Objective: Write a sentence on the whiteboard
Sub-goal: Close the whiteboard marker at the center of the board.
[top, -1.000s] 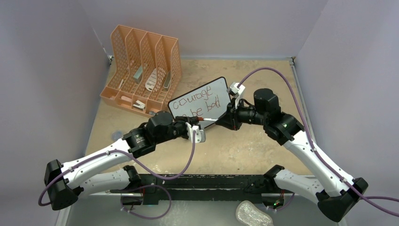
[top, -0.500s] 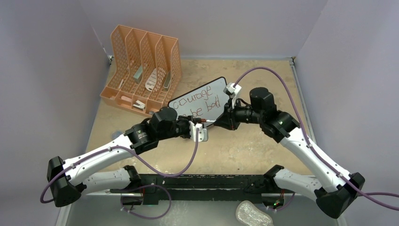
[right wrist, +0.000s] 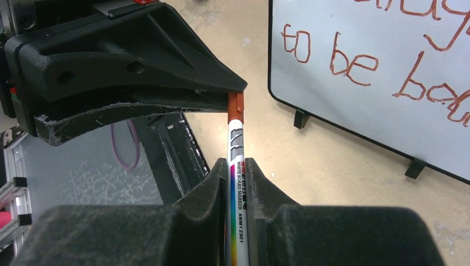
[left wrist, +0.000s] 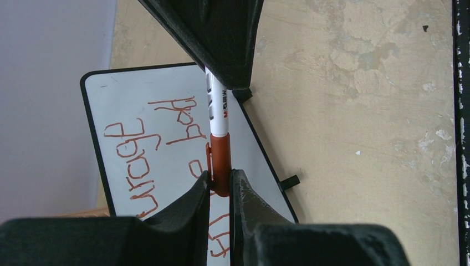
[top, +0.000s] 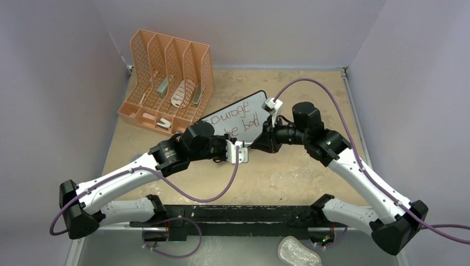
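Observation:
The whiteboard (top: 252, 105) stands tilted at mid-table, bearing the sentence (top: 238, 119) in reddish marker, "courage to be bold", partly hidden by the arms. It also shows in the left wrist view (left wrist: 166, 100) and the right wrist view (right wrist: 377, 33). My right gripper (top: 260, 142) (right wrist: 236, 166) is shut on the white marker barrel (right wrist: 236, 145). My left gripper (top: 244, 147) (left wrist: 220, 180) is shut on the orange-red cap (left wrist: 220, 158), which sits on the marker's end (left wrist: 217, 111). The two grippers meet tip to tip just in front of the board.
An orange perforated file organizer (top: 169, 83) with small items stands at the back left, close to the board. A black rail (top: 238, 213) runs along the near edge, with a crumpled clear bag (top: 299, 252) below it. Purple walls enclose the table.
My left arm has moved right towards the right gripper. The gap between the two grippers has closed, and the cap now sits on the marker's end. The right gripper shifted slightly left.

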Controlling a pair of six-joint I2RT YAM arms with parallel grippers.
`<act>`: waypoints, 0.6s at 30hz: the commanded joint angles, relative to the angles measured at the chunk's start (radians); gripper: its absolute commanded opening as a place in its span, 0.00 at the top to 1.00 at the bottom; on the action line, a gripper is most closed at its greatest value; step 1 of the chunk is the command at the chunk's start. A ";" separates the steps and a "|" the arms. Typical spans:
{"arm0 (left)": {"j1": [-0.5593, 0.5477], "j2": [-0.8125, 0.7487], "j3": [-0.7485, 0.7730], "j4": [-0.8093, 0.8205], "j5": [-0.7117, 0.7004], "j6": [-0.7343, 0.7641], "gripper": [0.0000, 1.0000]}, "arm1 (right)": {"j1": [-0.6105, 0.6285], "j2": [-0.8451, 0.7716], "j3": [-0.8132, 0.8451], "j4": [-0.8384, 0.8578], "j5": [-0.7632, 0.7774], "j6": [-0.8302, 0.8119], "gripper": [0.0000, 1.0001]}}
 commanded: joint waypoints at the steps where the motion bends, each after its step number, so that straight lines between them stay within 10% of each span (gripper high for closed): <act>1: -0.052 0.000 0.098 0.141 0.155 -0.025 1.00 | 0.011 0.028 -0.028 0.092 0.003 0.029 1.00; 18: -0.167 0.048 0.119 0.218 0.082 0.037 1.00 | 0.027 0.096 -0.101 0.250 0.008 0.174 1.00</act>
